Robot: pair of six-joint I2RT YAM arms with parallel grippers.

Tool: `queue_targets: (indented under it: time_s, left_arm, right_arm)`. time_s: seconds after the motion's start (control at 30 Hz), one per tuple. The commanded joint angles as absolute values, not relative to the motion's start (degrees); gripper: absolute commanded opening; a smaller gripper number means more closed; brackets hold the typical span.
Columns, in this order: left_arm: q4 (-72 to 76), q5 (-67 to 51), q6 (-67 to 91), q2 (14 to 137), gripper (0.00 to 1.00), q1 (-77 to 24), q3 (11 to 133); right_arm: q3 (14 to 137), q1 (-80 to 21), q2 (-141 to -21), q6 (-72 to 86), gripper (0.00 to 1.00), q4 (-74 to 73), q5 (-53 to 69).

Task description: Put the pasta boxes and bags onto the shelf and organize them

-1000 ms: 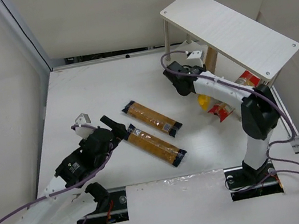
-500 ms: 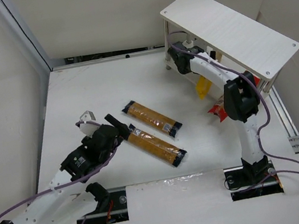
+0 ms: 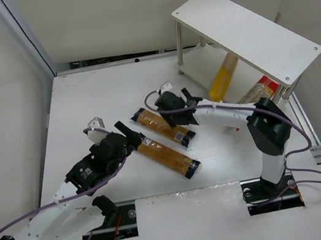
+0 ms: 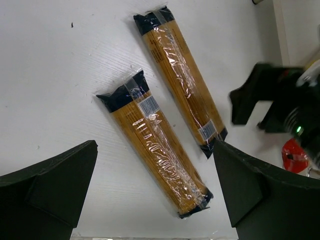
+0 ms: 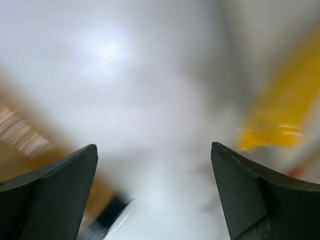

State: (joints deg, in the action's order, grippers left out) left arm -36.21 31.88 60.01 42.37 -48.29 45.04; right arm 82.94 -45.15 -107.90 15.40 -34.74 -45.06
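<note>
Overhead view of a white counter (image 3: 101,99). A pale wooden shelf (image 3: 244,30) stands at 2 o'clock. A yellow pasta pack (image 3: 224,76) leans askew under its top board, and a red pack (image 3: 265,88) shows at 3 o'clock of it (whether either rests on the lower tier is hidden).

Two orange-brown packs lie near the centre, almost parallel and just beside each other: the far pack (image 3: 163,127) and the near pack (image 3: 166,156). The left jaws stand wide apart and empty at the near pack's 10 o'clock end. The right jaws are also apart and empty, hovering at the far pack's 2 o'clock side; that wrist view is blurred.

Likely risks:
- Both sets of jaws sit close over neighbouring packs and could knock together.
- A pack gripped at one end may sag and snag a shelf leg.
- The crooked yellow pack may block space.
</note>
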Motion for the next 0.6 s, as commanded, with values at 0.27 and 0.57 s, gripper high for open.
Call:
queue_targets:
  time_s: [0.27,0.57]
  left_arm:
    - [-38.06,31.64,63.72,39.2,1.0,-48.16,42.54]
    - [-38.06,31.64,64.25,43.15,1.0,-48.16,42.01]
  right_arm:
    - [71.54,-45.7,-103.87,-11.87,0.99,-9.22,0.82]
    - [76.03,-43.51,-113.47,-12.39,0.99,-12.04,3.6]
